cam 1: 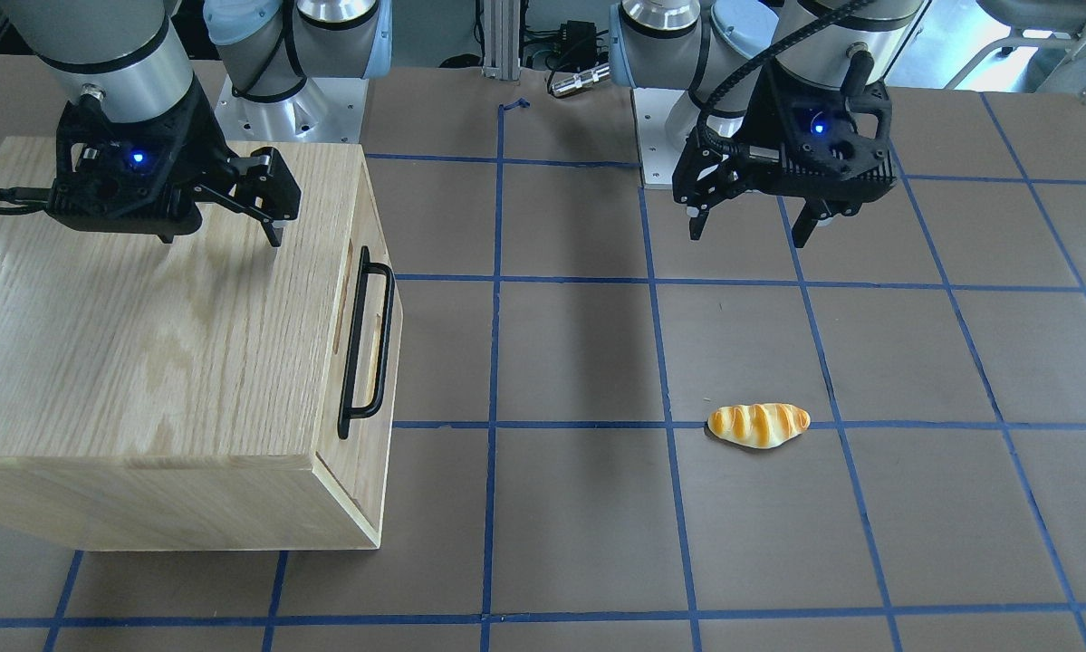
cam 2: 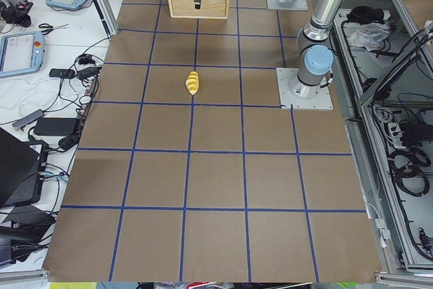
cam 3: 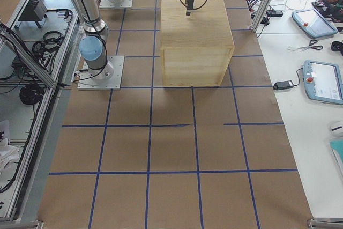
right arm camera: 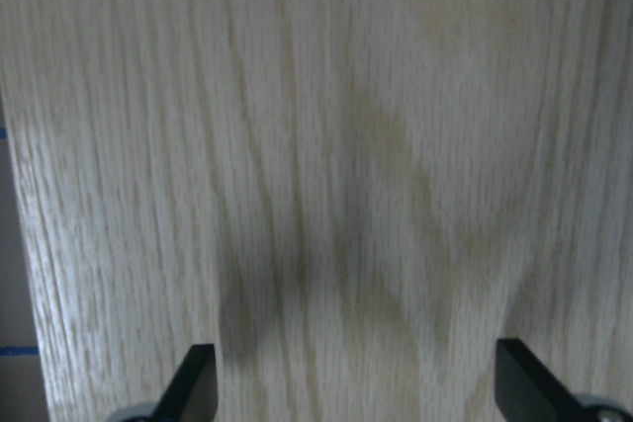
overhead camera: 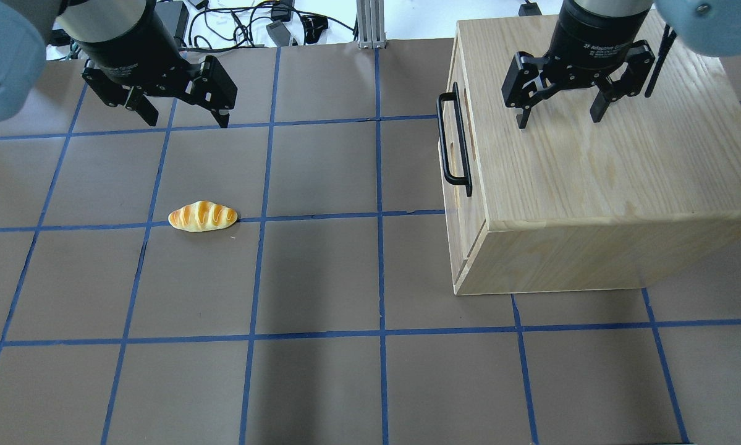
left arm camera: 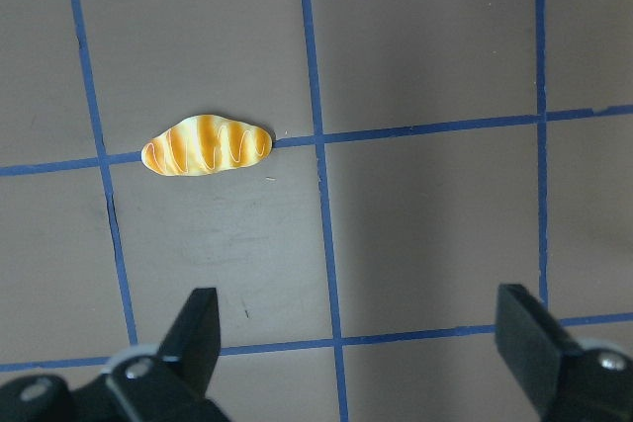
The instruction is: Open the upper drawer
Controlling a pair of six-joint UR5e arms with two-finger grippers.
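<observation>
Fingers [overhead camera: 520, 114] of the right gripper [overhead camera: 558, 115] spread above the cabinet [overhead camera: 592, 179], not touching the upper drawer [overhead camera: 450, 148]

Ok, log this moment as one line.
upper drawer shut | right gripper open over cabinet | left gripper open, empty | bread roll on table

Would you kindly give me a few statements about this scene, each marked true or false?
1. The upper drawer is closed, with its front flush against the cabinet. True.
2. The right gripper is shut on the handle. False: its fingers are open and it is over the cabinet's top, away from the handle.
3. The bread roll lies on the table, apart from the cabinet. True.
4. The left gripper holds the bread roll. False: it is open and empty, above the table.
</observation>
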